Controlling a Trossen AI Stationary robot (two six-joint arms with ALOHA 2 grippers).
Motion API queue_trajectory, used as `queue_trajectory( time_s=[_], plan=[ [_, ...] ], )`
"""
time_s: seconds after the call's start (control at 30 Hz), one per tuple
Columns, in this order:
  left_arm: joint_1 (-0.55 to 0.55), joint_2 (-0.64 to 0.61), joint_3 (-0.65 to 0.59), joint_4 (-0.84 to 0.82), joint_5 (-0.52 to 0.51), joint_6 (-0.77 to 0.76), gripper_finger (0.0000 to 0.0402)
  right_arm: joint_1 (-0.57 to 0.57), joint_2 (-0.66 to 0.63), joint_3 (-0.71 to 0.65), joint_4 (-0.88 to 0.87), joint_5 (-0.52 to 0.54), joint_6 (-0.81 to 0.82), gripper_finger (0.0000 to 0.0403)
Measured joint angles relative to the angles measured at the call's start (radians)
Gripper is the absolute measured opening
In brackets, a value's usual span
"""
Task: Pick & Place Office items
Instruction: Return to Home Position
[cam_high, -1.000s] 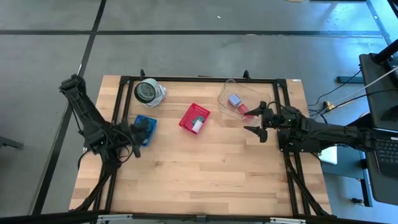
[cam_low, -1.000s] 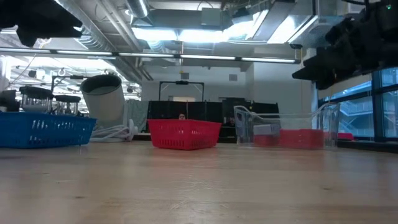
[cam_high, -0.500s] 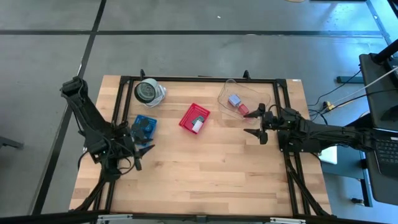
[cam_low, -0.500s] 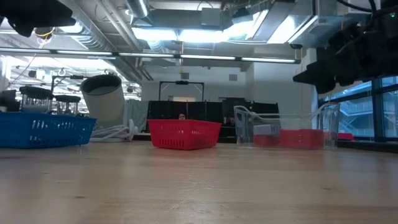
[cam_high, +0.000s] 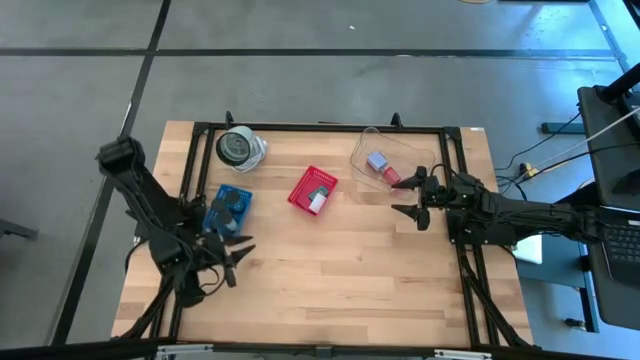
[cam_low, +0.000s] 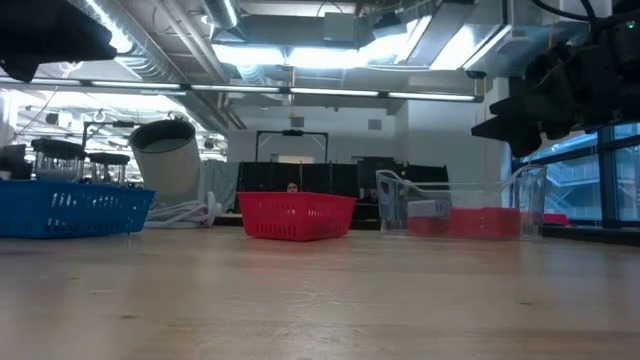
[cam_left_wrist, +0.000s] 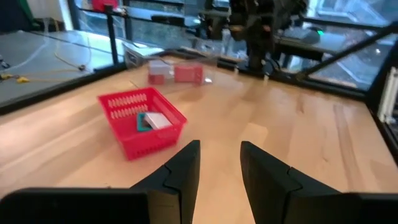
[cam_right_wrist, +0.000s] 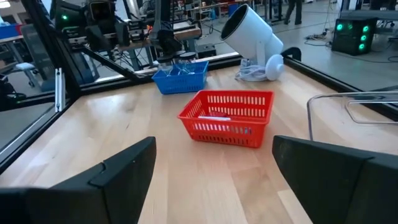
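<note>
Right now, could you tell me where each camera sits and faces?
High: overhead, facing straight down; both arms, left pincer, right pincer.
Low: table height, facing level across at red basket; arms above.
Left wrist: on left arm, facing red basket past its fingers.
Right wrist: same, from opposite side.
Shared: all show red basket.

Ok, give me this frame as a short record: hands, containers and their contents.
left hand: part shut, empty, raised over bare table near blue tray
right hand: open, empty, beside clear bin
red basket: holds white piece, teal piece
blue tray: holds clear jars with dark lids
clear bin: holds pale-blue block, red block
</note>
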Motion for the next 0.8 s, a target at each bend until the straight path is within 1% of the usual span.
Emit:
queue_trajectory(
  time_s=[0.1, 0.17, 0.27, 0.33, 0.4, 0.5, 0.67, 0.73, 0.8],
  plan=[
    [0.02, 0.015, 0.0, 0.077, 0.018, 0.055, 0.0111, 0.0, 0.0, 0.0, 0.0, 0.0, -0.005, 0.0324],
    [0.055, 0.011, 0.0, 0.115, 0.019, 0.099, 0.0111, 0.0, 0.0, 0.0, 0.0, 0.0, 0.002, 0.0324],
    [0.135, -0.003, 0.0, 0.173, 0.046, 0.181, 0.0111, 0.0, 0.0, 0.0, 0.0, 0.0, 0.0, 0.0324],
    [0.206, -0.01, 0.0, 0.229, 0.095, 0.232, 0.0111, 0.0, 0.0, 0.0, 0.0, 0.0, 0.0, 0.0324],
    [0.282, -0.01, 0.0, 0.306, 0.189, 0.31, 0.0111, 0.0, 0.0, 0.0, 0.0, 0.0, -0.001, 0.0324],
    [0.392, -0.006, 0.0, 0.419, 0.351, 0.473, 0.0111, 0.0, 0.0, 0.0, 0.0, 0.0, -0.001, 0.0324],
    [0.532, -0.009, 0.0, 0.506, 0.613, 0.747, 0.0111, 0.0, 0.0, 0.001, -0.001, 0.0, -0.002, 0.0324],
    [0.57, -0.047, -0.017, 0.523, 0.704, 0.851, 0.0111, 0.0, 0.0, 0.001, -0.001, 0.0, -0.002, 0.0324],
    [0.606, -0.115, -0.06, 0.595, 0.785, 0.94, 0.0111, 0.0, 0.0, 0.002, -0.001, 0.0, -0.002, 0.0324]
  ],
)
